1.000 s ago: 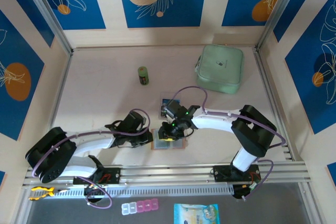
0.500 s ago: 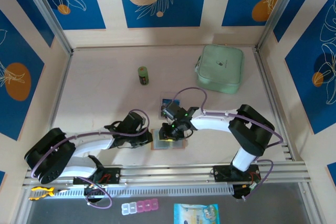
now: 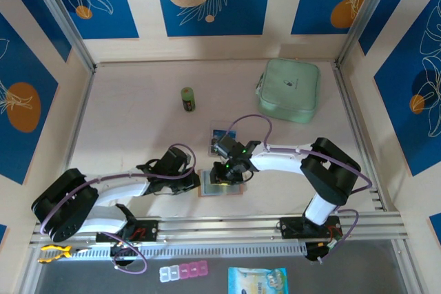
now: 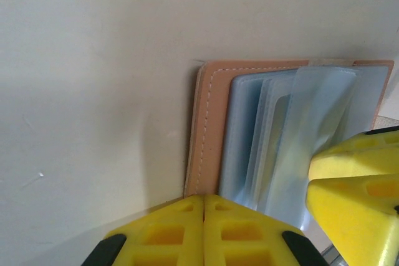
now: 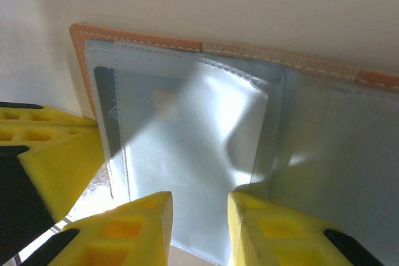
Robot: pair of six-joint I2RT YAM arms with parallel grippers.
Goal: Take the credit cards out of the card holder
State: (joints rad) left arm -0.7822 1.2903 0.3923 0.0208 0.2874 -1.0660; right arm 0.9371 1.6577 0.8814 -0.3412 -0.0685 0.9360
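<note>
Salmon-pink leather-like folding card holder (image 3: pixel 222 190) lies opened flat on the pale tabletop (image 3: pixel 138 135), close to the near edge, between the two arms' wrists. Left wrist view: its stitched pink border (image 4: pixel 209 123) runs upright, with greyish clear plastic pockets (image 4: pixel 274 147) fanned out to the right of it. Left gripper (image 3: pixel 196 179) sits at the holder's left edge, its yellow fingers (image 4: pixel 168 235) pressed together tip to tip with nothing seen between them. The holder's edge passes under those tips; cannot tell whether they bear on it. Right gripper (image 3: pixel 224 175) hangs over the middle of the holder, its jaws part-spread. Right wrist view: one loose clear pocket leaf (image 5: pixel 206 154) lies in the gap between its yellow fingertips (image 5: pixel 137 228); no clamp on it is evident, and contact cannot be judged. A dark grey credit card with a gold chip (image 5: pixel 109 113) sits inside the leftmost pocket, near the pink rim. A loose blue-and-white plastic card (image 3: pixel 219 133) lies flat on the table just beyond the holder, apart from it. Farther back, a small green cylindrical container (image 3: pixel 187 98) stands left of centre. A mint-green zip pouch (image 3: pixel 289 89) rests near the far right corner, well apart from the holder.
</note>
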